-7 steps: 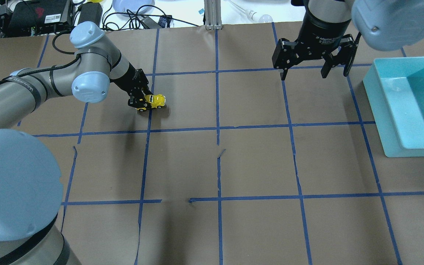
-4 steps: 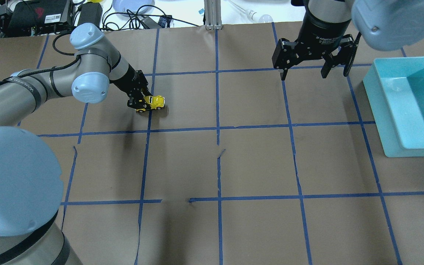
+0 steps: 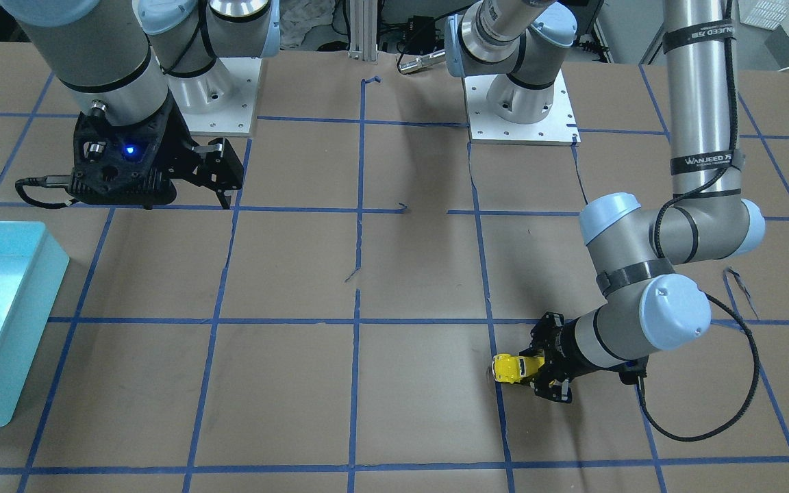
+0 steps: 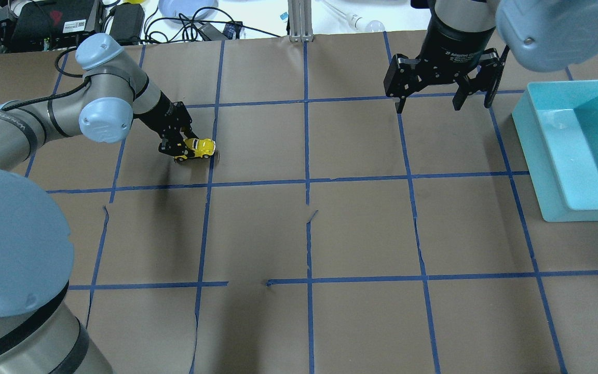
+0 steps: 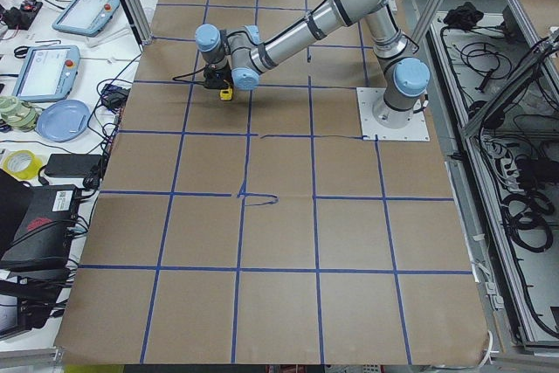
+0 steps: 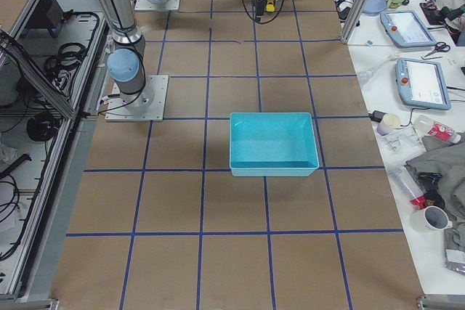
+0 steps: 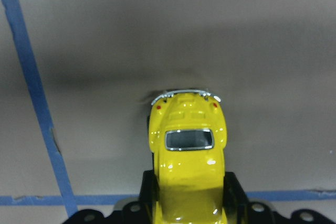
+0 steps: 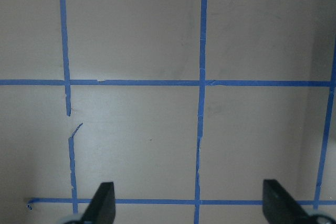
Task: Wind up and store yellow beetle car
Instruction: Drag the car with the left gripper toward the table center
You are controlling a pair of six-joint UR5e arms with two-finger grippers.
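The yellow beetle car (image 4: 199,147) sits low on the brown paper table at the far left, its wheels on or just above the surface. My left gripper (image 4: 180,149) is shut on the car's front half. The car also shows in the front-facing view (image 3: 509,368), and in the left wrist view (image 7: 188,145) its rear window and bumper point away from the gripper, with the gripper (image 7: 188,203) pinching its sides. My right gripper (image 4: 442,101) hangs open and empty above the far right of the table; its fingertips (image 8: 103,203) show spread wide.
A turquoise bin (image 4: 532,135) stands at the right edge, but at the left edge in the front-facing view (image 3: 31,287). Blue tape lines grid the paper. Cables and devices (image 4: 70,21) lie beyond the far edge.
My left gripper has dragged the yellow car to the left along the table, a short way at first, then faster. The right arm has not moved.
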